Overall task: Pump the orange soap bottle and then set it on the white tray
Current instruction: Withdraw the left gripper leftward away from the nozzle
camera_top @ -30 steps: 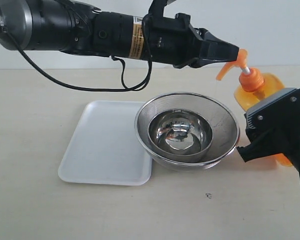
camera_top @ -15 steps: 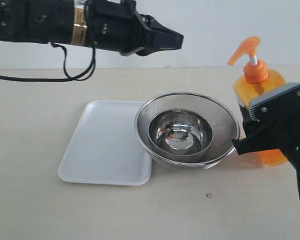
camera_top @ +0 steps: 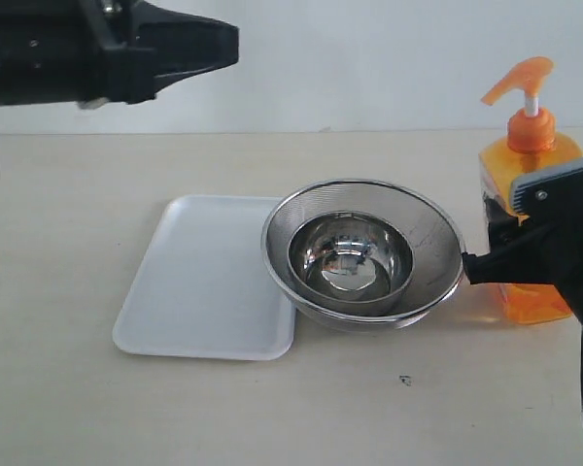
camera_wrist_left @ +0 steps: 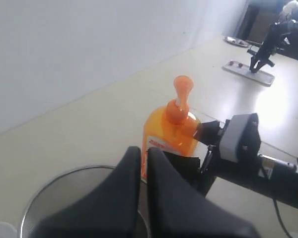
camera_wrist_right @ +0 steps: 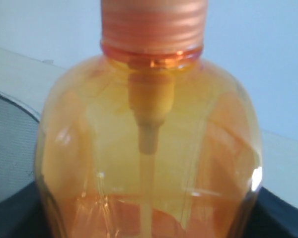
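The orange soap bottle (camera_top: 532, 165) stands upright at the right of the table, its pump head (camera_top: 518, 80) raised on the white stem. My right gripper (camera_top: 505, 262) is shut on the bottle's lower body. In the right wrist view the orange soap bottle (camera_wrist_right: 149, 148) fills the frame, with dark fingers at both lower edges. My left gripper (camera_top: 231, 44) hangs shut and empty high at the left, far from the pump. Over its shut fingertips (camera_wrist_left: 150, 154) the left wrist view shows the orange soap bottle (camera_wrist_left: 170, 130). The white tray (camera_top: 206, 282) lies flat, left of centre.
Two nested round steel bowls (camera_top: 362, 254) sit between the tray and the bottle, the outer rim overlapping the tray's right edge. The right arm's body (camera_wrist_left: 243, 148) stands beside the bottle. A pale wall rises behind the table.
My left gripper has drawn back to the left, away from the pump head. The pump head has risen, and the bottle has gone from tilted to upright and shifted right.
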